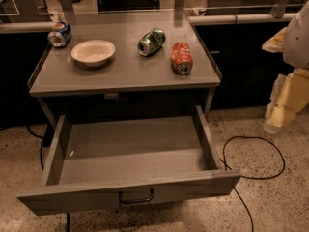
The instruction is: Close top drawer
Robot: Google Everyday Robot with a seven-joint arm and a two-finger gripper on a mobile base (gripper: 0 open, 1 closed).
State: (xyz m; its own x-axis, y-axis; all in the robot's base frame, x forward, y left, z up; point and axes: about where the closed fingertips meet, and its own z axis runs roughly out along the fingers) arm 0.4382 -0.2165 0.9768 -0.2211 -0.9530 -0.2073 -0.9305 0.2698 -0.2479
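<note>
Top drawer [72,197] is seen pulled far out from beneath the table [130,76], with its front panel well forward of the table's front edge. A dark wire handle [136,197] is centred on that panel.

Three cans are laid on their sides on the table: blue can [59,34] at the back left, green can [151,41] near the middle, red can [182,58] toward the right. A white bowl [93,52] is set left of centre.

Gripper [280,112] is held off the table's right side, apart from it. It is open.

A black cable [260,141] is looped on the floor by the table's front right.
</note>
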